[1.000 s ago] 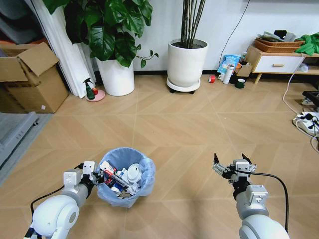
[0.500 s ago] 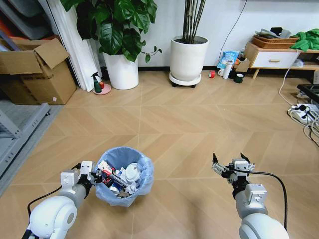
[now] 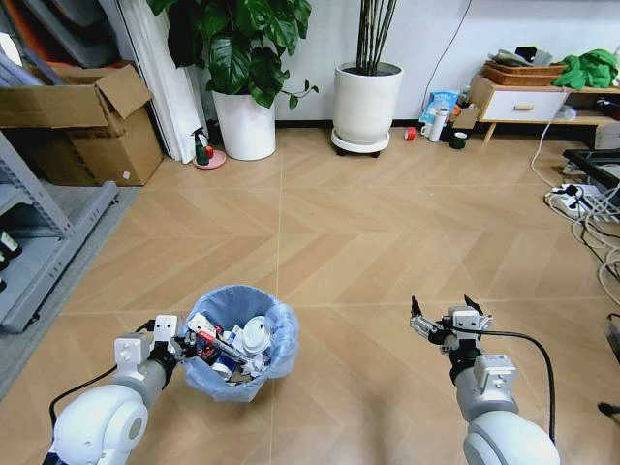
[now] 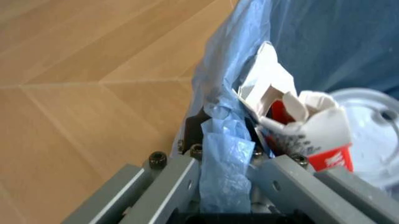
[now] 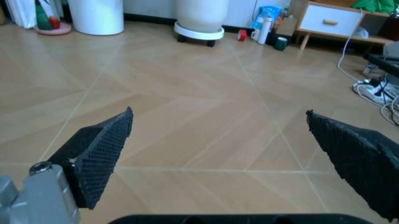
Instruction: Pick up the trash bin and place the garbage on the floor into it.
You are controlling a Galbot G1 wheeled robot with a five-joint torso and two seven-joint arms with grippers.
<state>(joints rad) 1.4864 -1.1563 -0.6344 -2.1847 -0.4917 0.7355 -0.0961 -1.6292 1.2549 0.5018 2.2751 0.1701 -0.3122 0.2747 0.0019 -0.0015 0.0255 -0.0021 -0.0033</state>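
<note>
The trash bin point(image 3: 241, 343) is seen upright near the robot's left side, its mouth facing up and its light blue liner bag point(image 4: 222, 158) folded over the rim. The rim on the bin's left side is grasped by the jaws of the left gripper point(image 3: 182, 342), with bag plastic pinched between them. The garbage point(image 3: 235, 347) is piled inside the bin: white wads, a white disc and a red-and-white carton point(image 4: 311, 135). The right gripper point(image 3: 445, 317) is held well apart over the bare wooden floor point(image 3: 368, 223), its jaws spread wide and nothing between them.
</note>
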